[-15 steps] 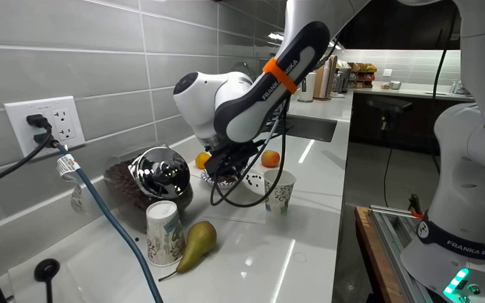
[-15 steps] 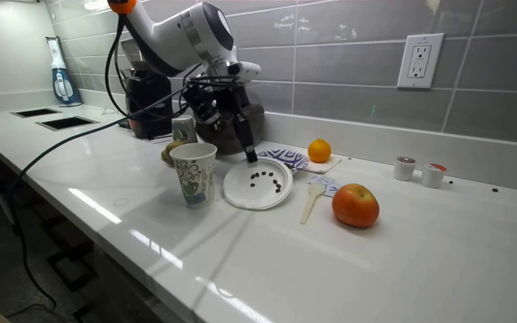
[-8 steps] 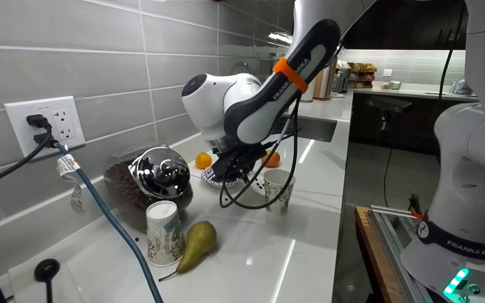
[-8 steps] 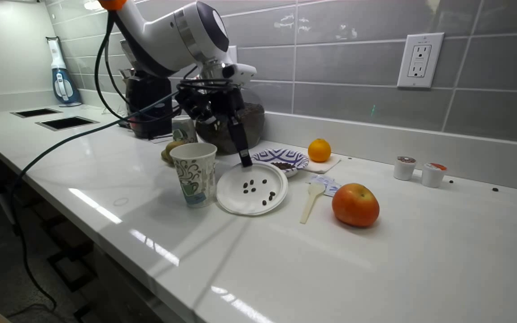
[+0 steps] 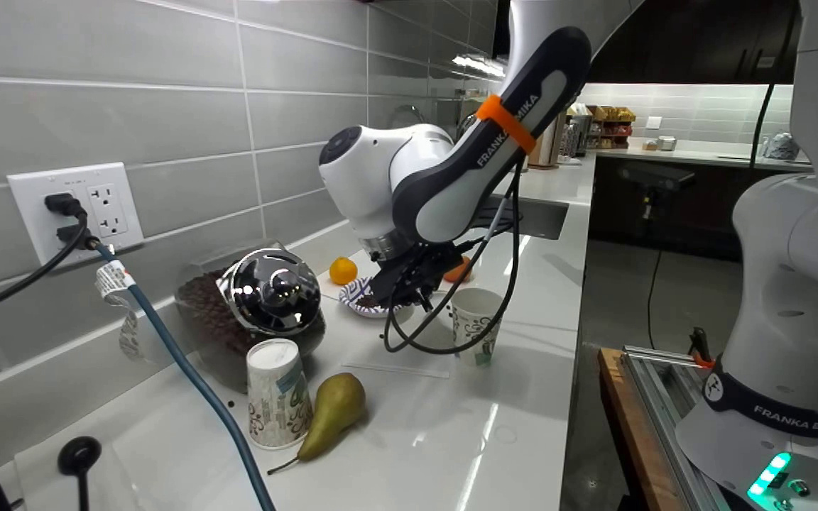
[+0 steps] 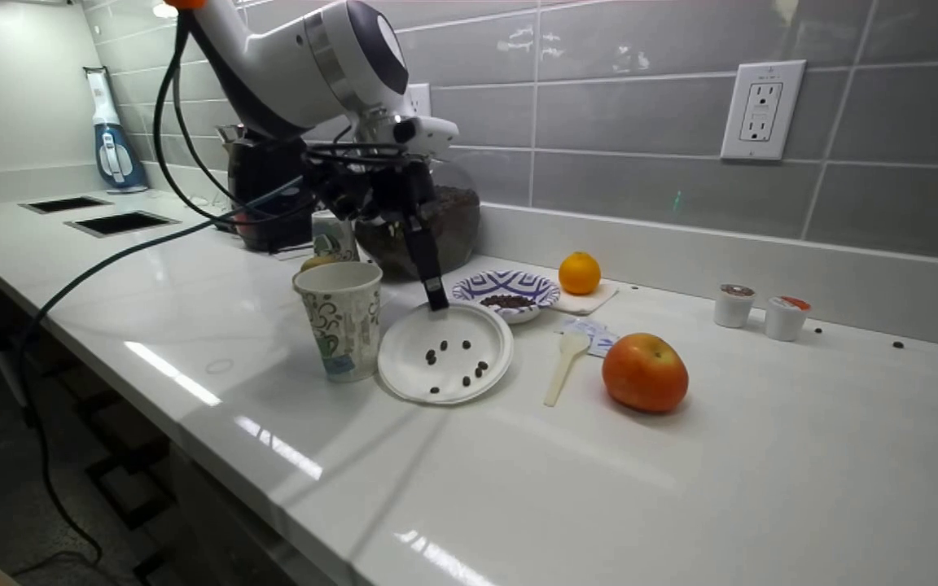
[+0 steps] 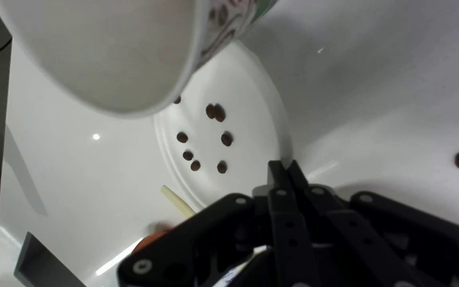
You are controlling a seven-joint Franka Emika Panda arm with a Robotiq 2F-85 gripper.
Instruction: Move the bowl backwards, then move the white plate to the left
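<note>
The white plate [image 6: 404, 350] lies on the counter with several dark beans on it. My gripper [image 6: 437, 304] is shut on the plate's far rim. In the wrist view, the gripper [image 7: 287, 166] pinches the rim of the plate [image 7: 253, 139] between its fingertips. The plate looks slightly tilted, with the gripped rim raised. The bowl [image 6: 495, 282], blue-purple patterned with a pale rim, sits behind the plate near the wall and holds dark beans. It also shows in an exterior view [image 5: 356, 291], partly behind the gripper. There, the arm and cables partly hide the plate.
A patterned paper cup [image 6: 343, 330] stands against the plate's side and looms close in the wrist view [image 7: 106, 59]. A spoon [image 6: 564, 370], an apple [image 6: 645, 372] and an orange [image 6: 580, 273] lie nearby. A pear [image 5: 334, 408], an upturned cup [image 5: 277, 397] and a bean jar [image 5: 210, 305] stand beyond.
My gripper has dragged the plate away from the bowl, toward the paper cup and counter front. Beans slid on the plate. The paper cup has shifted slightly the same way. The bowl stayed put.
</note>
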